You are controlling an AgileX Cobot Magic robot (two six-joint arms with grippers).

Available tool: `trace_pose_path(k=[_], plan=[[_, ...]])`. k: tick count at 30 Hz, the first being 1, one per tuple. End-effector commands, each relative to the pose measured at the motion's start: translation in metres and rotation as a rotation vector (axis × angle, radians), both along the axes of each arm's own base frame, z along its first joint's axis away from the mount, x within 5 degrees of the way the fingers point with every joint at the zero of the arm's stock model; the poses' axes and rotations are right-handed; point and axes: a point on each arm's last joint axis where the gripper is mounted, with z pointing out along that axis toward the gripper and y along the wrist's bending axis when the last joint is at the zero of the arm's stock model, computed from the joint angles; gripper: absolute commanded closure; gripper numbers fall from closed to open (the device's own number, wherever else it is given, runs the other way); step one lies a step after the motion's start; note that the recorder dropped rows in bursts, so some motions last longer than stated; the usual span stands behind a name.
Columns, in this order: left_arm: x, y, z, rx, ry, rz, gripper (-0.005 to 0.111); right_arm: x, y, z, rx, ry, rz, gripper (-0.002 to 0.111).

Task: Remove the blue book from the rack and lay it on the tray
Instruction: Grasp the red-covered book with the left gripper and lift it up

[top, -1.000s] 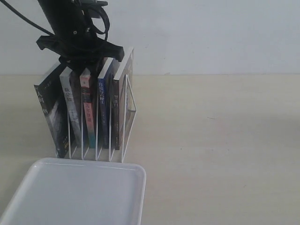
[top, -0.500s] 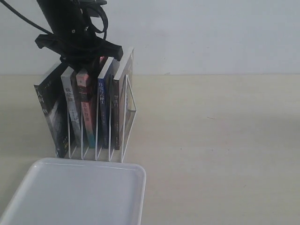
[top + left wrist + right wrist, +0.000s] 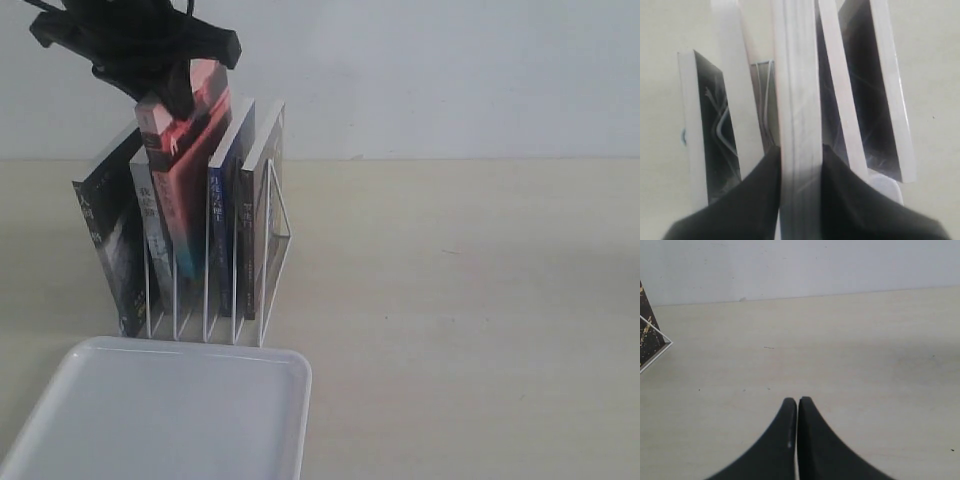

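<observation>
My left gripper (image 3: 178, 92) is shut on the top of the red-spined book (image 3: 185, 185), which stands raised well above its neighbours in the white wire rack (image 3: 279, 232). The blue book (image 3: 219, 225) stays in the slot just right of it, untouched. In the left wrist view both fingers (image 3: 760, 192) press the pale page edge of the held book (image 3: 800, 100), with my left gripper (image 3: 801, 156) midway. The white tray (image 3: 170, 415) lies in front of the rack. My right gripper (image 3: 798, 402) is shut on nothing above bare table.
A black book (image 3: 110, 245) leans at the rack's left end, a grey-spined one (image 3: 152, 235) beside it, and a dark book (image 3: 252, 225) at the right end. A book corner (image 3: 649, 337) shows at the right wrist view's edge. Pale tabletop stretches to the right.
The left gripper has risen, drawing the red-spined book upward out of its slot. The blue book and the other books have stayed in place.
</observation>
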Motion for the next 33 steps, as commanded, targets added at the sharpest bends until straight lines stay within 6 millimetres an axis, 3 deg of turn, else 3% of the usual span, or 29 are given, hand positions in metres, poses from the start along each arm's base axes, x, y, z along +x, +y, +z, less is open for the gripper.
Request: trace_pose_path(k=[1,13,33], plan=[[-0.009,0.002,0.031,-0.068,-0.095,-0.001,0.103,0.0,0.0,0.001,-0.004,-0.01,-0.003,0.108],[-0.02,0.004,0.051,-0.118,-0.13,-0.007,0.103,0.0,0.0,0.001,-0.004,-0.01,-0.003,0.108],[-0.025,0.004,0.057,-0.154,-0.132,-0.013,0.103,0.0,0.0,0.001,-0.004,-0.01,-0.003,0.108]])
